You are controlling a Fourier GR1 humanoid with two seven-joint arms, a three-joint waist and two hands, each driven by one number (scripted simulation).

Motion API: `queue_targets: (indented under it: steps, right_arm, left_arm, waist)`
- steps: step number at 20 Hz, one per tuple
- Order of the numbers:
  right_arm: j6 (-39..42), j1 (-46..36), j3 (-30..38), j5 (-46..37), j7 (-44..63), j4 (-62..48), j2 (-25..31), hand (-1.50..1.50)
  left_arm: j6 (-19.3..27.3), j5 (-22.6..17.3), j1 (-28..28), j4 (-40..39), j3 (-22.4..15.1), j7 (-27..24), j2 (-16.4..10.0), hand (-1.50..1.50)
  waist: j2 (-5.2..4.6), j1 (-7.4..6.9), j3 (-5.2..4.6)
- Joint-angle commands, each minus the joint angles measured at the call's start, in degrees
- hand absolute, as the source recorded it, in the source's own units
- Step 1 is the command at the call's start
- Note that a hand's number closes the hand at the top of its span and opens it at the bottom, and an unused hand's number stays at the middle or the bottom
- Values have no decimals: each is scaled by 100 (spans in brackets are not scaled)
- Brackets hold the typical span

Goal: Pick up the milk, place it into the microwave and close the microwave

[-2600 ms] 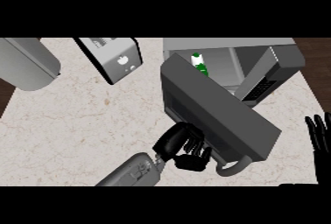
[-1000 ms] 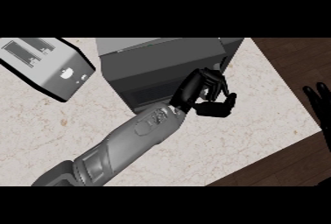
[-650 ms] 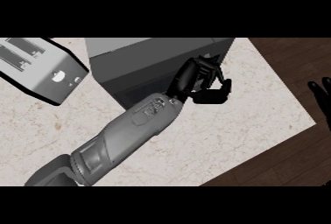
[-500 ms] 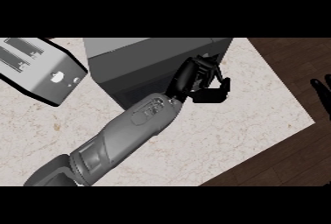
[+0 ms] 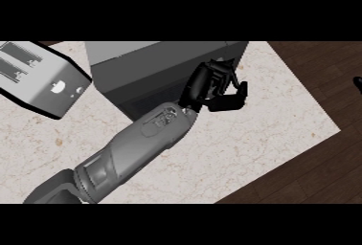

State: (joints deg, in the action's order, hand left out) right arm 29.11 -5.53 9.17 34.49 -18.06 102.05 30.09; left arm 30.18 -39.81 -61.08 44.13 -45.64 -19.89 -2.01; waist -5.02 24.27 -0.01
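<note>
The door of the microwave (image 5: 159,64) stood open a moment ago and now looks shut, so we can't see the milk and think it sits inside, while our left hand (image 5: 216,88), curled and holding nothing, touches the door's right edge, and the job looks nearly done.

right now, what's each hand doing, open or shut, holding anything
Left hand: shut, fingers curled at the microwave front corner, nothing visible in it.
Right hand: only a sliver shows at the right edge; cannot be told.
</note>
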Motion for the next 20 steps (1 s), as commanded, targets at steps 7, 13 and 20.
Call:
queue_targets:
  steps: [7, 13, 20]
  right_arm:
    - [58, -207, 181, 172, 198, -69, 312, -150]
    - [109, -311, 236, 398, 302, -133, 408, -150]
    - [152, -445, 308, 623, 396, -176, 519, -150]
  left_arm:
    - [126, -129, -453, -241, -19, -6, 188, 150]
    - [321, -172, -403, -156, -85, -139, 187, 150]
    - [390, -286, -413, -179, -91, -101, 185, 150]
  waist:
    - [-102, 183, 26]
    - [-124, 257, 25]
    - [-123, 233, 23]
